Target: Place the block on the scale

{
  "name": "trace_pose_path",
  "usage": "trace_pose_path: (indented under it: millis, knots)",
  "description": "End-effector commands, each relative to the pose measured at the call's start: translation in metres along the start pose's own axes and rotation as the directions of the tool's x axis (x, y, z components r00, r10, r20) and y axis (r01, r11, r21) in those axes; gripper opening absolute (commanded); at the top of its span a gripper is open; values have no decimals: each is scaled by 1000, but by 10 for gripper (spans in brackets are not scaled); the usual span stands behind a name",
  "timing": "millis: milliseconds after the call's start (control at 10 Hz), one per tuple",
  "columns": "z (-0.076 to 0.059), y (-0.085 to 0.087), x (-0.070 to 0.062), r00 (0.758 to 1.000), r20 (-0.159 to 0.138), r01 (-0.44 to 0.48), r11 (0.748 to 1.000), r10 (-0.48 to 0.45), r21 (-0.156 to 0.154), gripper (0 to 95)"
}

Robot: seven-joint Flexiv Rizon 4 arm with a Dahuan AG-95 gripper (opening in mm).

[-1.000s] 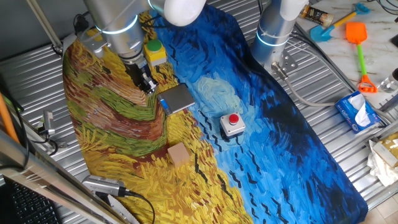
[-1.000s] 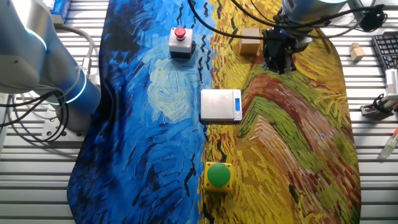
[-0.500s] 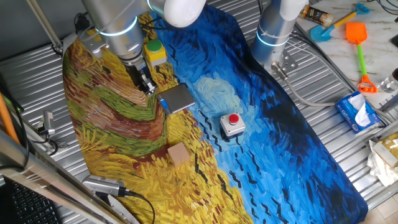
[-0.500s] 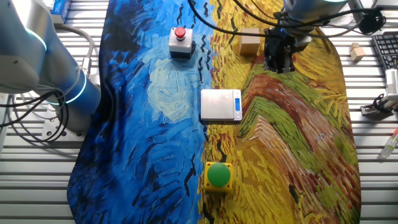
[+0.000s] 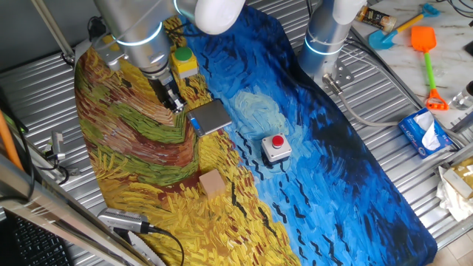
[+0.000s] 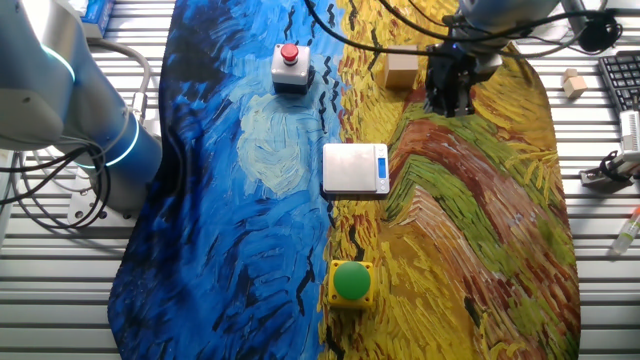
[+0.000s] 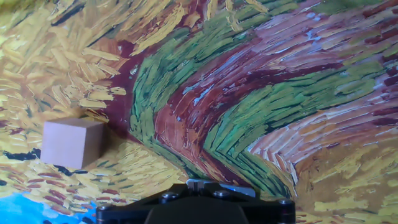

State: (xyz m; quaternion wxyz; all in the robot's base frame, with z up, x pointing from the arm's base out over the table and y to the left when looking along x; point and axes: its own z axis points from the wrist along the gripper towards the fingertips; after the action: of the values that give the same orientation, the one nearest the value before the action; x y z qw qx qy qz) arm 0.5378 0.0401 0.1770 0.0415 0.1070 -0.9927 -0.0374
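Observation:
The block point(image 5: 211, 182) is a plain tan wooden cube resting on the yellow part of the painted cloth; it also shows in the other fixed view point(image 6: 401, 70) and at the left of the hand view point(image 7: 71, 143). The scale point(image 5: 211, 117) is a flat grey square plate with a blue tab, lying mid-cloth point(image 6: 355, 168). My gripper point(image 5: 176, 103) point(image 6: 447, 105) hovers above the cloth beside the scale, apart from the block. Its fingers look closed together and hold nothing point(image 7: 196, 182).
A grey box with a red button point(image 5: 276, 147) stands on the blue part of the cloth. A yellow box with a green button point(image 5: 182, 60) sits beyond the scale. A second arm's base point(image 5: 329, 29) stands at the cloth's edge. Clutter lies off the cloth.
My gripper has not moved; the block and the scale have not moved.

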Motion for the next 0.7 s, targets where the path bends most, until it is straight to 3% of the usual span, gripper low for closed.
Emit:
trace_pose_path:
  millis: [100,200,700]
  knots:
    - [0,0,2,997,37,64,997,-63,-34,0]
    - [0,0,2,995,42,89,994,-87,-58,0]
    - [0,0,2,992,38,126,990,-124,-59,0]
